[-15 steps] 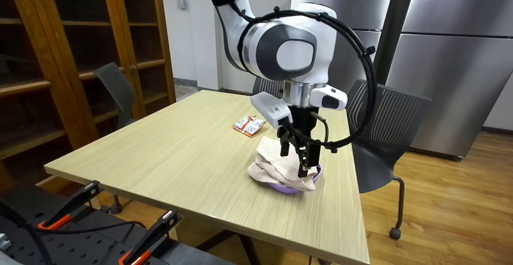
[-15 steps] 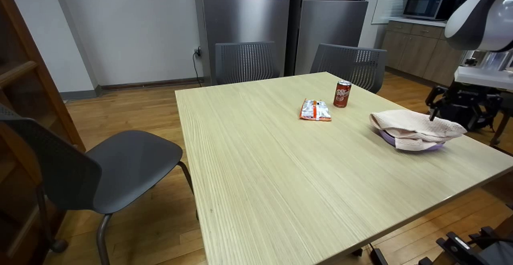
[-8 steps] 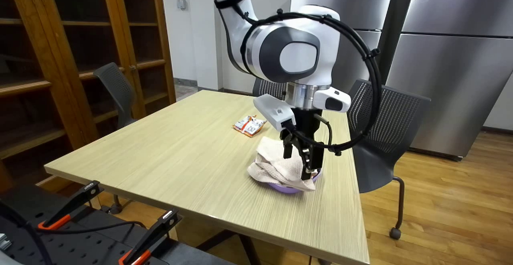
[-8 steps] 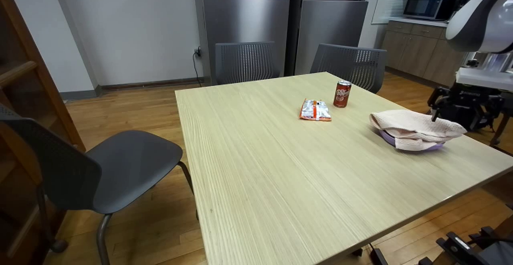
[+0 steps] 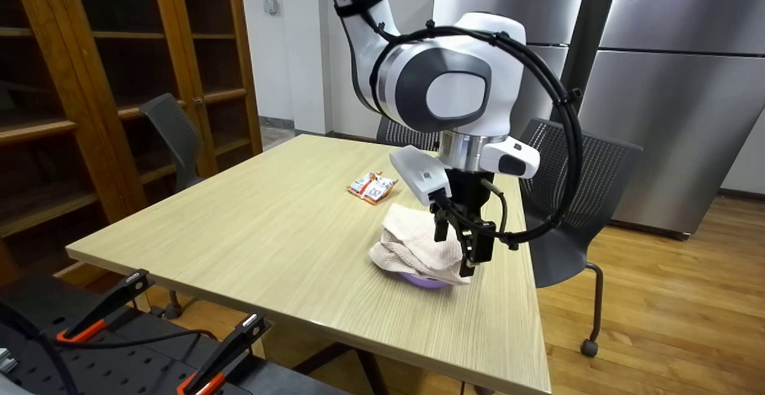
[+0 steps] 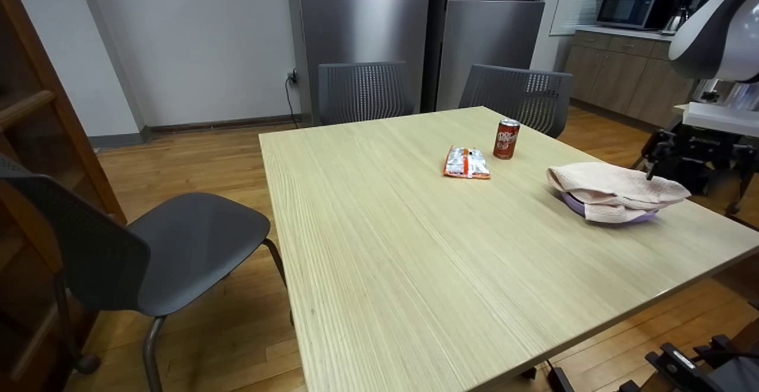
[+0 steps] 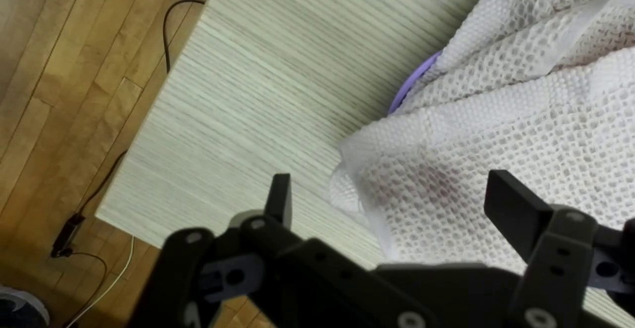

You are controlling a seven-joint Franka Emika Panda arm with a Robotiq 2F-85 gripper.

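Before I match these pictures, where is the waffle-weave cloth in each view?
In an exterior view: cloth right of centre, lower half.
In an exterior view: cloth right side, about mid-height.
In the wrist view: cloth at right, partly cropped.
Shared landmark: purple bowl under the cloth.

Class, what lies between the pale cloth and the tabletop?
A purple dish: it sits on the tabletop beneath the pale cloth, partly showing in both exterior views.

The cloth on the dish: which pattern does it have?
The cloth has a mesh-like pattern; the wrist view shows it best.
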